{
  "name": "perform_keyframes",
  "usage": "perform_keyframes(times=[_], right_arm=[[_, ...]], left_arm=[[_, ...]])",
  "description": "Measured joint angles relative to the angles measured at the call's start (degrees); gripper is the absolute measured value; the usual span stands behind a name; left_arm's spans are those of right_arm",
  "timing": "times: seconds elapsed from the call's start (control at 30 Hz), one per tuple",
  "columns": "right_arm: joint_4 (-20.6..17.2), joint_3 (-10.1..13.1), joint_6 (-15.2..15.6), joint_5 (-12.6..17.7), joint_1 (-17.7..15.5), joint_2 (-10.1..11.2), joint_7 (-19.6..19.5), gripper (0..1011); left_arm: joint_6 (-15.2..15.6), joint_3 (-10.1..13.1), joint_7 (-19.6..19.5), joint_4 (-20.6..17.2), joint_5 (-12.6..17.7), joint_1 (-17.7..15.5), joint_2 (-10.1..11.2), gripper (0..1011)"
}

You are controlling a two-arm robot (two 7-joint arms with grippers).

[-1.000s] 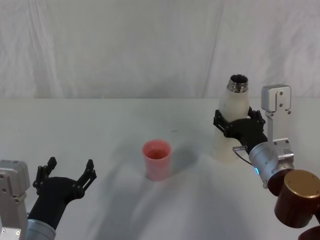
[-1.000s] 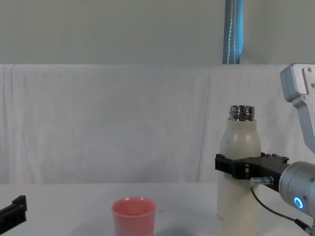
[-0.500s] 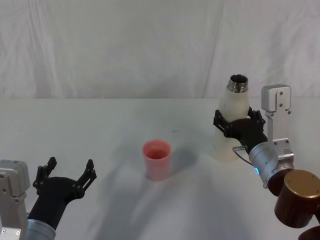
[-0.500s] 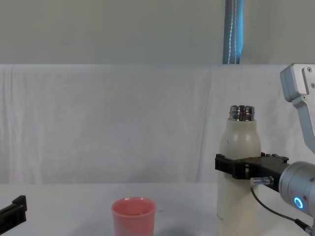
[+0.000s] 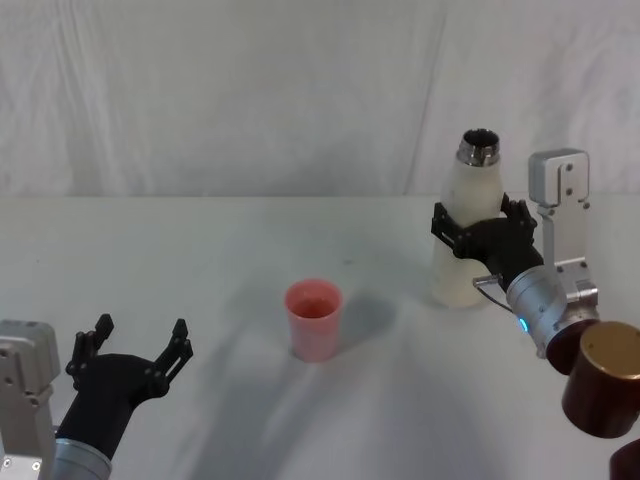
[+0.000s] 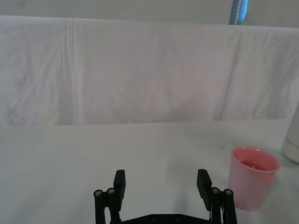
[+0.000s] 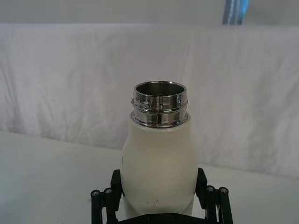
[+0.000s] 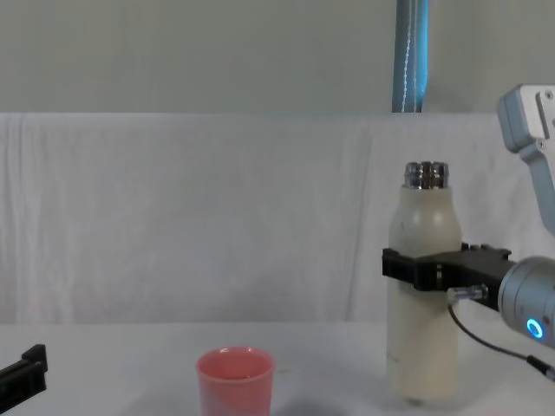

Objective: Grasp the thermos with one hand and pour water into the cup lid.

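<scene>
Right wrist view: thermos (image 7: 159,172) base cut off below. Left wrist view: thermos (image 6: 293,149) cropped at edge.

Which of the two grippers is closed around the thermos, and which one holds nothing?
The right gripper is clamped around the cream-white thermos. The left gripper is open and holds nothing, with the pink cup lid standing between them.
</scene>
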Motion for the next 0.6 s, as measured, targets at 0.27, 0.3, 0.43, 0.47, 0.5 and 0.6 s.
perform_keyframes(times=[0.27,0.3,0.43,0.47,0.5,0.6], right_arm=[[-3.14,-2.36,-0.77,-3.00,0.18,4.37,3.18,951],[-3.57,-2.61,-0.89,-3.34,0.13,5.02,3.59,951],[-5.21,-3.47,-1.49,-4.85,-0.19,7.57,5.04,951],[-5.39,-3.58,-1.58,-5.04,-0.21,7.87,5.20,951],[-5.78,-3.84,-1.86,-5.58,-0.25,8.56,5.48,951],[-6.24,-4.49,-2.75,-6.91,-0.23,9.78,5.77,951]], left_arm=[[0.00,0.01,0.00,0.00,0.00,0.00,0.00,1001],[0.00,0.00,0.00,0.00,0.00,0.00,0.00,1001],[0.00,0.00,0.00,0.00,0.00,0.00,0.00,1001],[0.00,0.00,0.00,0.00,0.00,0.00,0.00,1001],[0.00,0.00,0.00,0.00,0.00,0.00,0.00,1001],[0.00,0.00,0.00,0.00,0.00,0.00,0.00,1001]])
